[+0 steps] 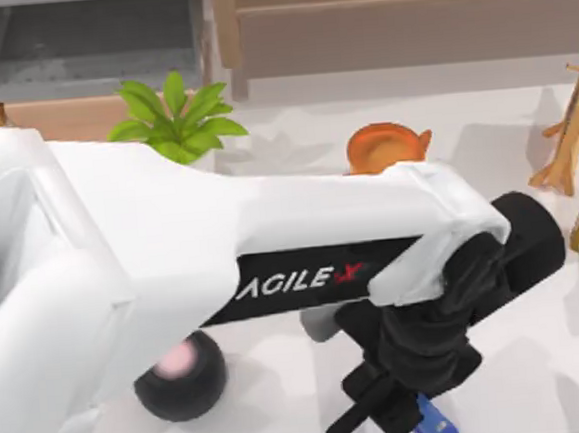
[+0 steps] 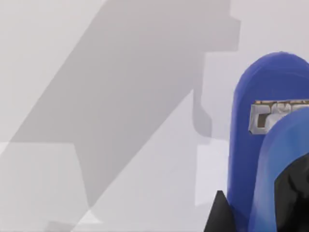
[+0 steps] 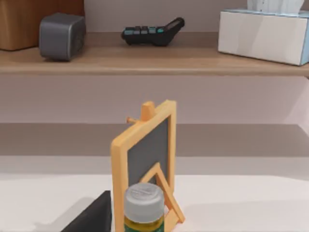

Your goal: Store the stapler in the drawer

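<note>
Stapler (image 1: pixel 437 428) sits low in frame at left gripper (image 1: pixel 391 419); grasp unclear. Drawer (image 1: pixel 97 61), upper left, awaits.

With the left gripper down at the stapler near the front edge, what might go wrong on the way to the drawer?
1. The left gripper sits at one end of the stapler, so an off-centre hold may let it tilt or slip.
2. The orange cup and the plant stand between it and the drawer; a low carry could knock them.
3. The black ball lies under the arm and might be nudged.
</note>
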Action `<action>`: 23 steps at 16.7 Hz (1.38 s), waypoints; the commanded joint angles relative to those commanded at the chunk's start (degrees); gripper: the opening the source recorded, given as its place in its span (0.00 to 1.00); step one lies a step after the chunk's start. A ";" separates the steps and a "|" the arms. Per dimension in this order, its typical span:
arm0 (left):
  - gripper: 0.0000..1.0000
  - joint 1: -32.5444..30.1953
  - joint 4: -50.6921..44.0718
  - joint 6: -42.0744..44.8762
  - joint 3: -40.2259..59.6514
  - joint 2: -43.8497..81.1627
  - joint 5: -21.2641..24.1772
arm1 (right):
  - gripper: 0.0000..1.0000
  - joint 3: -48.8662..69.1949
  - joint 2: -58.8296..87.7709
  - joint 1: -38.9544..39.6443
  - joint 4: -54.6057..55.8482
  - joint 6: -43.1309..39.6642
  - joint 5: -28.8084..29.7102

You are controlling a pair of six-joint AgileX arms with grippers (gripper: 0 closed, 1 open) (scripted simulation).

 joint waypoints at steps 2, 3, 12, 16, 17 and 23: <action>0.00 0.00 0.14 0.07 -0.15 0.25 0.00 | 1.00 0.00 0.00 0.00 0.00 0.00 0.00; 0.00 0.34 -0.07 0.62 0.28 -0.06 0.00 | 1.00 0.00 0.00 0.00 0.00 0.00 0.00; 0.00 21.25 -8.92 28.38 18.84 -7.40 -2.18 | 1.00 0.00 0.00 0.00 0.00 0.00 0.00; 0.00 38.39 -14.01 48.53 29.72 -5.29 -4.92 | 1.00 0.00 0.00 0.00 0.00 0.00 0.00; 0.00 42.85 -15.18 53.75 32.35 -4.06 -5.62 | 1.00 0.00 0.00 0.00 0.00 0.00 0.00; 0.00 66.98 -20.58 83.76 46.65 8.38 -7.78 | 1.00 0.00 0.00 0.00 0.00 0.00 0.00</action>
